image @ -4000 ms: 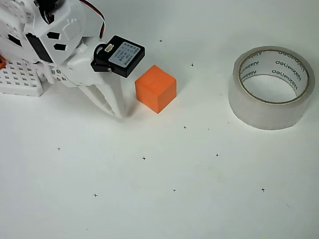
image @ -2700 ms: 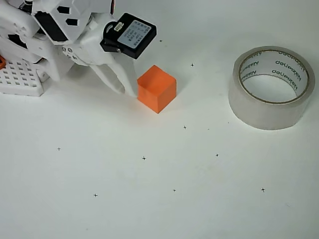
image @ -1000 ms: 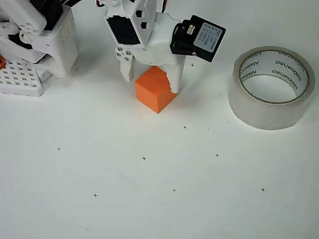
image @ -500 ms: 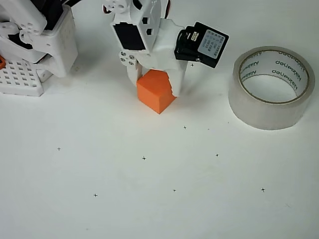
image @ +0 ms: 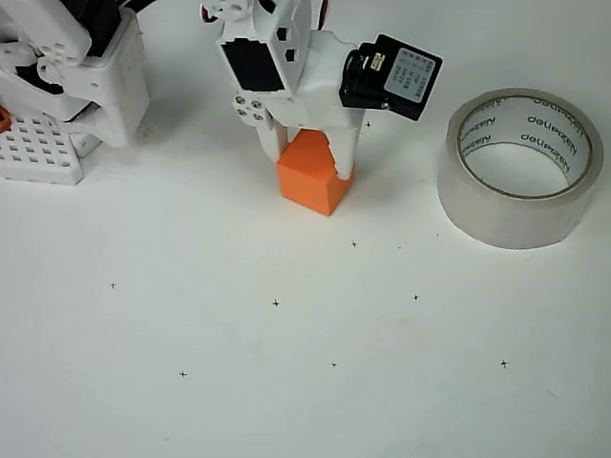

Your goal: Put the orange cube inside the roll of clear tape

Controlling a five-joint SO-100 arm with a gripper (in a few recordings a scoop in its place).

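So the orange cube (image: 315, 184) sits on the white surface (image: 286, 382) in the upper middle of the overhead view, with the white end effector (image: 310, 157) straddling it from above. One finger is tight on its left face, the other on its right, so it's closed down on the cube. Whether the cube is lifted off the surface I can't tell. The roll of clear tape (image: 520, 167) lies flat well off to the right, hole up, with bare surface between the two and lots of open room below. The white perforated base block (image: 43, 148) is over at the left edge. Compared to half a second ago, the cube has shifted a bit right and the fingers have pinched in tighter.
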